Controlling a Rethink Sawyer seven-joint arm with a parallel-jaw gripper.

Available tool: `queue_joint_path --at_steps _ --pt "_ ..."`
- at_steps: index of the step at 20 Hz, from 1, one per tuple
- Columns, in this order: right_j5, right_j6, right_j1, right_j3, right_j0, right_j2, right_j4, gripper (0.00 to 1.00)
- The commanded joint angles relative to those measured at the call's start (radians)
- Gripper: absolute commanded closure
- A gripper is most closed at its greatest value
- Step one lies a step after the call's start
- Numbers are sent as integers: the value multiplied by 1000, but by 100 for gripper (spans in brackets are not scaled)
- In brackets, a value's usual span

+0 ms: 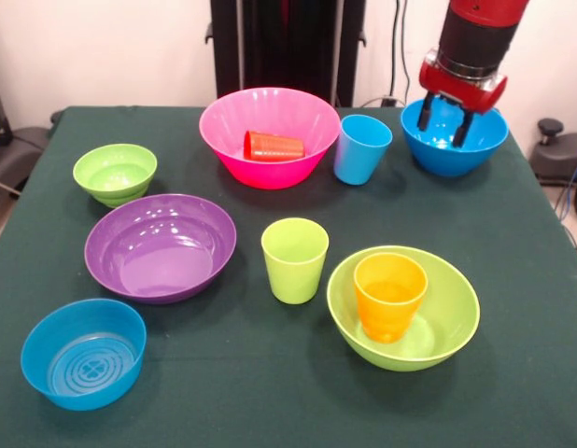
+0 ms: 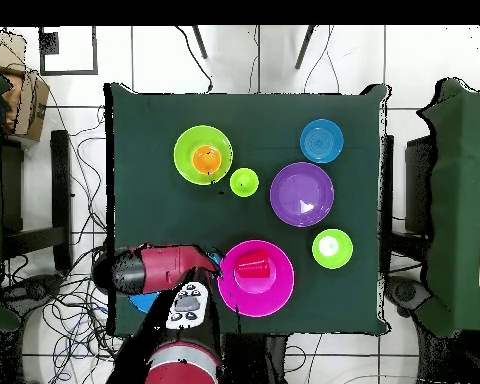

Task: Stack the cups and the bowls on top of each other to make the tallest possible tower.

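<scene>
Front view, lower left: small glossy blue plastic bowl with a ringed base [image 1: 83, 353] [image 2: 322, 140], upright, alone.

Lower right: large lime green plastic bowl [image 1: 443, 327] [image 2: 187, 165] with the orange plastic tumbler [image 1: 389, 296] [image 2: 206, 158] standing upright inside it, left of the bowl's centre. This pair is one of two stacked piles on the dark green tablecloth [image 1: 270, 392] [image 2: 144, 120].

Centre: lime green plastic tumbler [image 1: 294, 259] [image 2: 244, 182] upright, just beside the lime bowl's left rim, not touching.

Left of centre: large purple plastic bowl [image 1: 161, 246] [image 2: 302, 194], empty. Above it, middle left: small lime green plastic bowl [image 1: 115, 173] [image 2: 332, 248].

Upper centre: large pink plastic bowl [image 1: 270, 135] [image 2: 255, 290] with the red ribbed plastic tumbler [image 1: 274, 146] [image 2: 252, 268] lying on its side within. Light blue plastic tumbler [image 1: 362, 148] upright, right against the pink bowl's right rim.

Upper right: large blue plastic bowl [image 1: 454, 140], upright. The red and black gripper [image 1: 445, 119] hangs over it, its two dark fingers spread apart, tips down inside the bowl's mouth, holding nothing. Overhead, the arm covers most of this bowl.
</scene>
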Motion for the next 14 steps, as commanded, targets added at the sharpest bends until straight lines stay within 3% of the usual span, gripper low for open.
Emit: queue_joint_path --at_steps 1,9,14 --pt "38 48 15 61 -2 151 35 0" --pt "1 70 26 61 5 137 24 0" --pt "-92 114 38 65 20 113 24 0"
